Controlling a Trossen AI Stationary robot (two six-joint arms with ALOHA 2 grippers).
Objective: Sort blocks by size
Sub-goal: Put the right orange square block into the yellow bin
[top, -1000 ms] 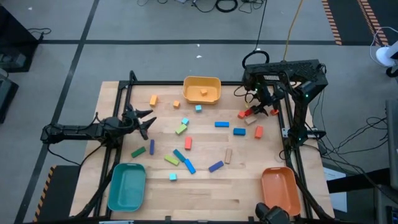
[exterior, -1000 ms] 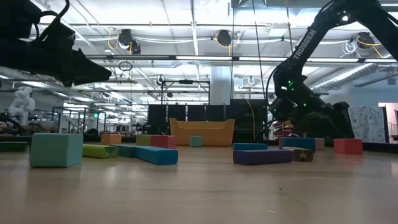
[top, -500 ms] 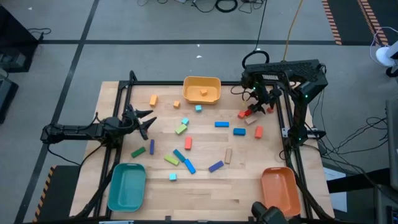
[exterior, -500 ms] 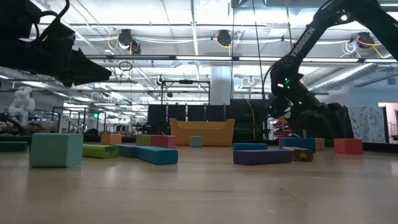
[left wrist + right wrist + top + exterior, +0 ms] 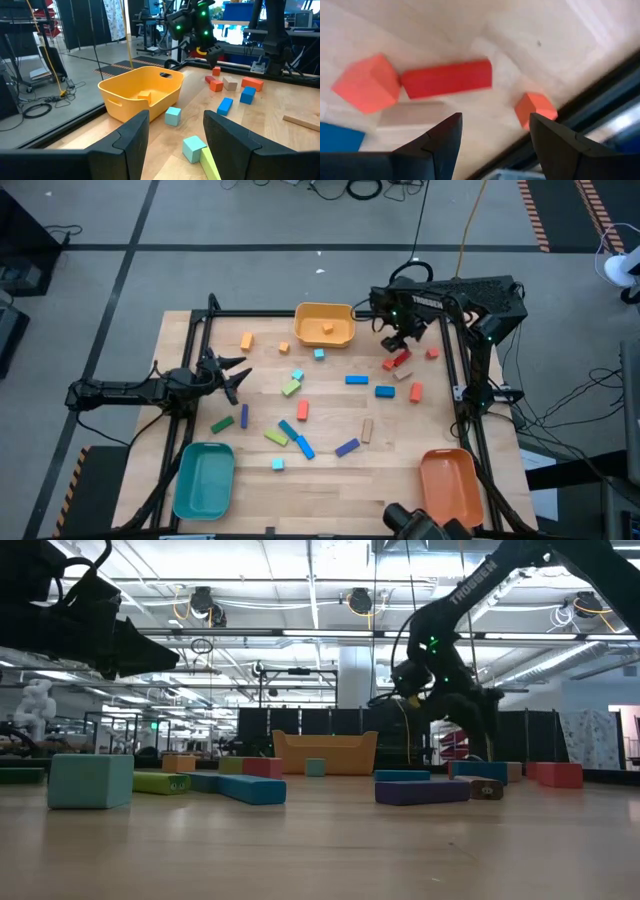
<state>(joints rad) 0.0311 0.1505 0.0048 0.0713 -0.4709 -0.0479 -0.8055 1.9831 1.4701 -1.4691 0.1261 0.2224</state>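
The right hand (image 5: 405,340) hangs above the far right part of the desk (image 5: 330,490), just beside the yellow tray (image 5: 325,325), with its two fingers spread apart and nothing between them. What the coming move seems to turn on is the red bar (image 5: 446,78) lying just under that hand: in the right wrist view it shows flat on the wood ahead of the parted fingers, its long side running the same way as the line from one finger to the other, so a straight descent would likely bring the fingers down over its length. An orange cube (image 5: 367,83) sits almost touching one end of the bar, a tan block (image 5: 410,116) lies just beside its long flank, and a smaller orange cube (image 5: 534,107) rests apart, near the desk's dark frame. In the high view the same red bar (image 5: 399,359) lies slanted on the desk, a little nearer the front edge than the hand. The left hand (image 5: 232,376) waits at the left edge of the desk, well apart from this cluster, fingers parted and empty, so the right arm is plainly the nearer one. The crowding cube and tan block look like the main risk to a clean pick.
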